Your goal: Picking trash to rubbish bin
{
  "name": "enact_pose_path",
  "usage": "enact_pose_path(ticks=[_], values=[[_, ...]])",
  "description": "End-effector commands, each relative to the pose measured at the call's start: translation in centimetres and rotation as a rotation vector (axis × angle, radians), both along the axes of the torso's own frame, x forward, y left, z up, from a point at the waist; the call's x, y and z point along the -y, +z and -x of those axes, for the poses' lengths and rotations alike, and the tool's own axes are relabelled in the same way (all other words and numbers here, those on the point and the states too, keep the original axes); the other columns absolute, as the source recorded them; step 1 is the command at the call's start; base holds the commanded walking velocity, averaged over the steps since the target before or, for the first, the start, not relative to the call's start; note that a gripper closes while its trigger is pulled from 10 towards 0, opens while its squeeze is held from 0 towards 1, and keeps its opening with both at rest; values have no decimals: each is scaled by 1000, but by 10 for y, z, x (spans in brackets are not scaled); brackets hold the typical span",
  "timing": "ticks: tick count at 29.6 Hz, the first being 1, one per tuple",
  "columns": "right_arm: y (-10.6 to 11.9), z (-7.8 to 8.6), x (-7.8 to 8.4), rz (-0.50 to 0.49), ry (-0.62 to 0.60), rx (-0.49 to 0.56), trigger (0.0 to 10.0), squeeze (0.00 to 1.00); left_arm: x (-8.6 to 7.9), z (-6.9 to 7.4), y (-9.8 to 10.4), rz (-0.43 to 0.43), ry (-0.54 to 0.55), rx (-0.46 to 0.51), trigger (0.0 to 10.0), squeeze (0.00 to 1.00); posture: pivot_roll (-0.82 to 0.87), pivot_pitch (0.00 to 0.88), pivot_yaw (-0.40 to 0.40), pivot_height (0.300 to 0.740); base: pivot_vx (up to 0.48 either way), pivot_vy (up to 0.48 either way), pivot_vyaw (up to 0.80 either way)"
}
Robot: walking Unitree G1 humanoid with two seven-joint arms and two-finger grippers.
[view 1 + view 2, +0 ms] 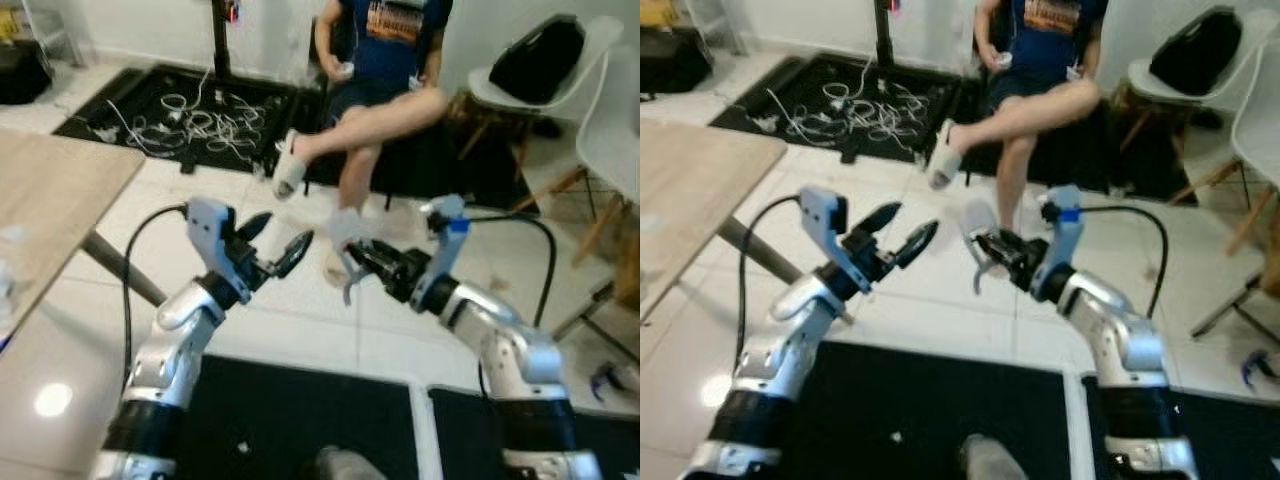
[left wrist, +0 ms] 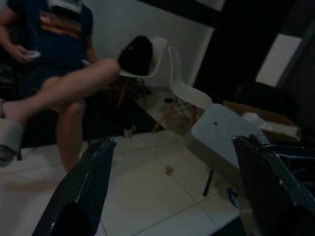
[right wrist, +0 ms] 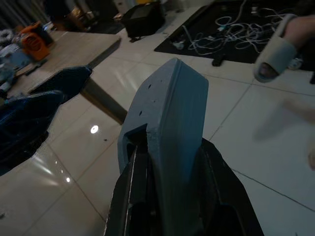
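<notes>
My right gripper point(image 1: 352, 252) is raised in front of me over the white tiled floor, shut on a pale grey-blue piece of trash point(image 3: 177, 113). A thin end of the trash point(image 1: 346, 287) hangs down below the fingers. My left gripper point(image 1: 285, 232) is held up beside it, a short way to its left. It is open, with nothing between its black fingers point(image 2: 83, 187). A small pale scrap point(image 2: 169, 170) lies on the tiles farther off.
A person point(image 1: 385, 60) sits just ahead with crossed legs and slippers. White cables point(image 1: 200, 120) lie on a black mat behind. A wooden table point(image 1: 50, 200) is at my left, white chairs point(image 1: 560, 80) with a black bag at right. A black mat point(image 1: 300, 420) lies at my feet.
</notes>
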State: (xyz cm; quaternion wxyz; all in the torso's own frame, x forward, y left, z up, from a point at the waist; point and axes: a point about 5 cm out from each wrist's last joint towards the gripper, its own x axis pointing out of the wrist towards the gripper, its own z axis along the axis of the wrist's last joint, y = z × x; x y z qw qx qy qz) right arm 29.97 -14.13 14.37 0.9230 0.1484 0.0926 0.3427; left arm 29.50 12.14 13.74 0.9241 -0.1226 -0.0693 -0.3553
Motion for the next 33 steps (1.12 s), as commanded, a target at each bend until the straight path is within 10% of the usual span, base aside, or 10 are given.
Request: enact_pose_path(ticks=[1, 33], values=[[-2, 0, 4, 12, -9, -1, 10000, 0, 2, 0, 0, 2, -12, 1, 10000, 0, -58, 0, -33, 740, 0, 0, -800], [0, 0, 4, 18, -8, 7, 10000, 0, 2, 0, 1, 11, -11, 4, 10000, 0, -61, 0, -31, 740, 0, 0, -800]])
